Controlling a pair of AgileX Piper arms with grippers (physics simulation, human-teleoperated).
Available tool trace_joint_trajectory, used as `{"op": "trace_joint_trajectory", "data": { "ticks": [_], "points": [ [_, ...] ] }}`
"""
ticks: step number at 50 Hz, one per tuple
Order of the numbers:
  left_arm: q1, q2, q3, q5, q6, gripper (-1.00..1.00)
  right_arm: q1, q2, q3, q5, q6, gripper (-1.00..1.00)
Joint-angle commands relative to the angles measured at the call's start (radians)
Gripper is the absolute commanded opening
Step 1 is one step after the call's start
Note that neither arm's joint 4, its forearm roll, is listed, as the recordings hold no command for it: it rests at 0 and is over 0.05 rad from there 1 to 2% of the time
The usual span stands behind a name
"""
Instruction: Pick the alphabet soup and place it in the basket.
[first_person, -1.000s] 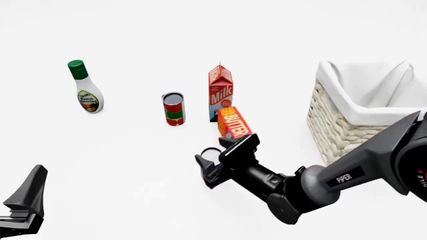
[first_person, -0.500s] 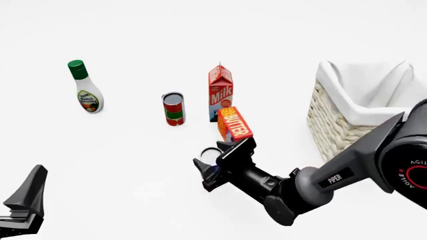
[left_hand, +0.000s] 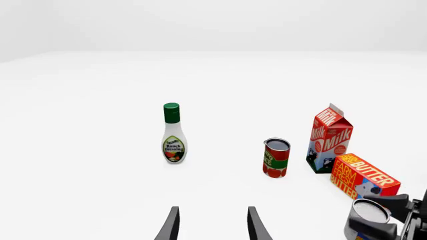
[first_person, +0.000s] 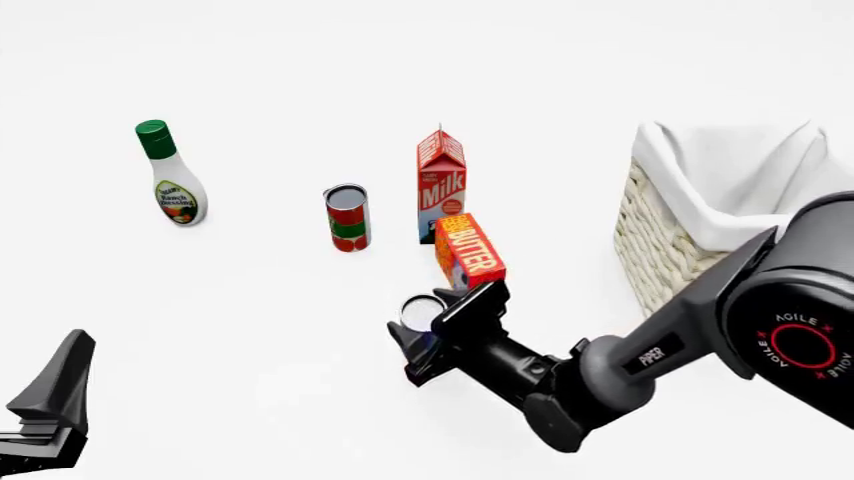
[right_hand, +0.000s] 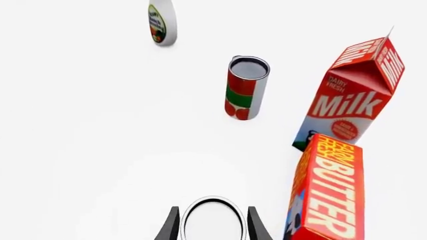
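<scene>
The alphabet soup (first_person: 423, 312) stands upright on the white table, just in front of the butter box. Only its silver top and a sliver of blue label show. My right gripper (first_person: 430, 314) is open, with one finger on each side of the can. In the right wrist view the can's top (right_hand: 213, 221) fills the gap between the fingers (right_hand: 172, 226). The can also shows in the left wrist view (left_hand: 368, 216). The basket (first_person: 667, 245), cream wicker with a white lining, stands at the right. My left gripper (first_person: 51, 398) is open and empty at the near left, its tips showing in its own view (left_hand: 212, 226).
A red-and-green can (first_person: 347, 218) stands behind and to the left of the soup. A milk carton (first_person: 441, 185) and a tilted butter box (first_person: 467, 248) stand close behind the right gripper. A ranch dressing bottle (first_person: 171, 178) stands at the far left.
The right arm has shifted a little forward and down, and its fingers have settled closer around the soup can. The can has stayed on the table. The left arm has not moved.
</scene>
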Motion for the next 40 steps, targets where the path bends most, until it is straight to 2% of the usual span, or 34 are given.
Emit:
{"op": "trace_joint_trajectory", "data": {
  "ticks": [1, 22, 23, 40],
  "points": [
    [0.000, 0.000, 0.000, 0.000, 0.000, 1.00, -0.001, 0.024, -0.010, -0.004, 0.003, 1.00],
    [0.000, 0.000, 0.000, 0.000, 0.000, 1.00, -0.002, 0.051, -0.029, 0.008, 0.007, 1.00],
    [0.000, 0.000, 0.000, 0.000, 0.000, 1.00, -0.003, 0.052, -0.030, 0.009, 0.008, -1.00],
    [0.000, 0.000, 0.000, 0.000, 0.000, 1.00, 0.005, 0.027, -0.012, 0.008, 0.015, -1.00]
  ]
}}
